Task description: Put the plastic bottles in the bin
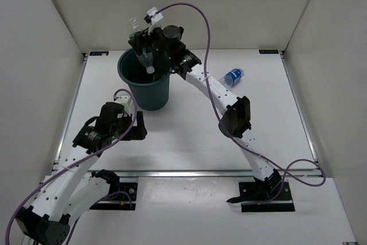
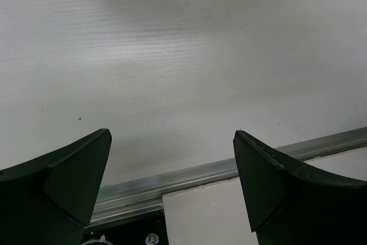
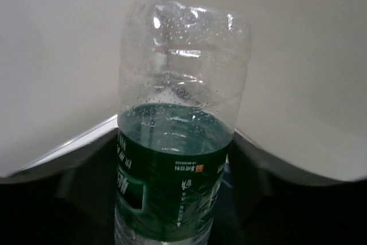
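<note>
A clear plastic bottle with a dark green label (image 1: pixel 143 46) hangs tilted, cap down, over the mouth of the dark teal bin (image 1: pixel 150 91). My right gripper (image 1: pixel 147 43) is opening around its middle. In the right wrist view this bottle (image 3: pixel 172 159) fills the centre, base pointing away, and my fingers are hidden in the dark beside it. A second clear bottle with a blue label (image 1: pixel 232 76) lies on the table right of the bin. My left gripper (image 1: pixel 138 125) (image 2: pixel 172 135) hovers open and empty over the bare table, in front of the bin.
White walls enclose the table on three sides, close behind the bin. A metal rail (image 2: pixel 189 176) runs along the table's near edge just below my left gripper. The right arm (image 1: pixel 221 98) stretches diagonally across the table toward the bin.
</note>
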`<state>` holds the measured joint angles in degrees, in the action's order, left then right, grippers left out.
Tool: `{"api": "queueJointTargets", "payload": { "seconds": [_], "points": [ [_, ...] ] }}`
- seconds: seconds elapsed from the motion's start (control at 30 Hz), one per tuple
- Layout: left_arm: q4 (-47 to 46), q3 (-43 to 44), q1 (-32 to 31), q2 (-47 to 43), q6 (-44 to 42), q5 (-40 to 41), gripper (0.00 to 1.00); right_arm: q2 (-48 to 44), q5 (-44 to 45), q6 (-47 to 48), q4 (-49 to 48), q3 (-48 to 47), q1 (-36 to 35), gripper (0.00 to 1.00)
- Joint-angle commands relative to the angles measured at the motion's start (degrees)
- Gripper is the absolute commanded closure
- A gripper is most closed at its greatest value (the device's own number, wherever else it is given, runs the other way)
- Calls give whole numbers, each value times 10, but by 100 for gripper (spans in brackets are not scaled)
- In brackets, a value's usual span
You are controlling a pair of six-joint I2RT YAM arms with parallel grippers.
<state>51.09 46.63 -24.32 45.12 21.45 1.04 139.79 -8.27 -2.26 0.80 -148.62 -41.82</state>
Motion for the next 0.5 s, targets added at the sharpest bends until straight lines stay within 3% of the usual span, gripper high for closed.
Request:
{"api": "queueJointTargets", "payload": {
  "seconds": [0.0, 0.03, 0.1, 0.13, 0.4, 0.47],
  "points": [
    [-1, 26, 1, 4, -18, 2, 1, -33, -13, 0, 16, -42, -7, 26],
    [-1, 35, -5, 12, -23, 11, 1, -40, -10, 5, 32, -41, -8, 22],
    [1, 53, -8, 22, -28, 12, 1, -57, 10, 15, 54, -41, -7, 4],
    [-2, 58, -10, 29, -35, 10, 1, -65, 12, 15, 63, -43, -2, 1],
    [-42, 157, -44, 130, -76, -16, 2, -151, 28, -25, 262, -35, 70, 1],
    [-59, 189, -96, 197, -82, -22, 1, -182, 69, -26, 301, 2, 99, 1]
  ]
}}
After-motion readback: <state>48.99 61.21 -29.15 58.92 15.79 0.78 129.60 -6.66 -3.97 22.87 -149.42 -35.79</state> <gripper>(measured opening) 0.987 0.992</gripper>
